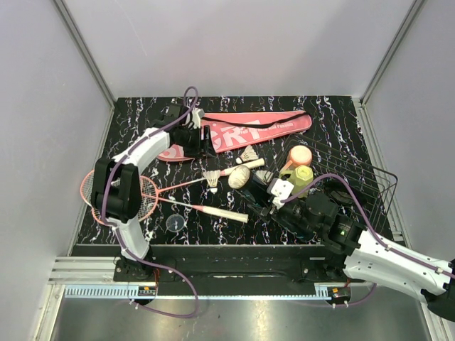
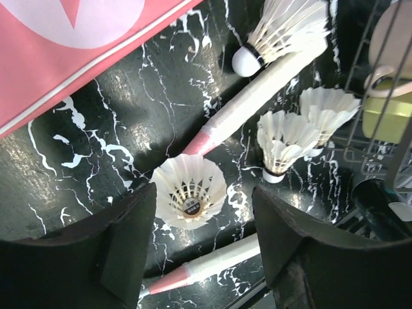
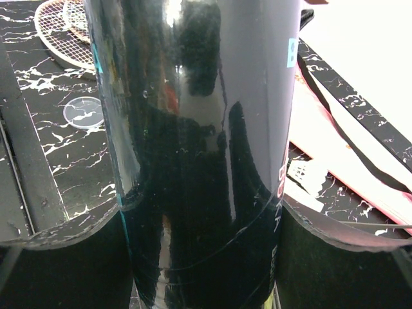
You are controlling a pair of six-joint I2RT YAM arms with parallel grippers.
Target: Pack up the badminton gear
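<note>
Little looks packed so far, judging by how things lie. Taking the long pink fabric racquet cover [image 1: 234, 131] as the landmark, the two pink-red racquets with white handles [image 1: 117, 192] lie crossed on the black marbled counter [image 1: 334, 114], to the near left of it. Their handles run rightward along its near side. The cover itself lies flat, and nothing visibly sits inside it.

Just near of the cover's middle, the left end effector [image 2: 201, 196] hangs with its jaws spread, still above and short of a small white feather shuttlecock [image 2: 190, 193]. That one stands cork-down between the two handles. Neither jaw seems to press it yet. Three more white feather shuttlecocks [image 2: 280, 145] lie loose a little further right.

Near and right of the cover, the right end effector [image 3: 203, 215] is clamped around the long glossy black tube [image 3: 193, 129]. A small clear round lid [image 3: 84, 112] rests on the counter well to the near left of the cover.

Still to do, I judge: all four shuttlecocks into the tube, both racquets into the cover.
</note>
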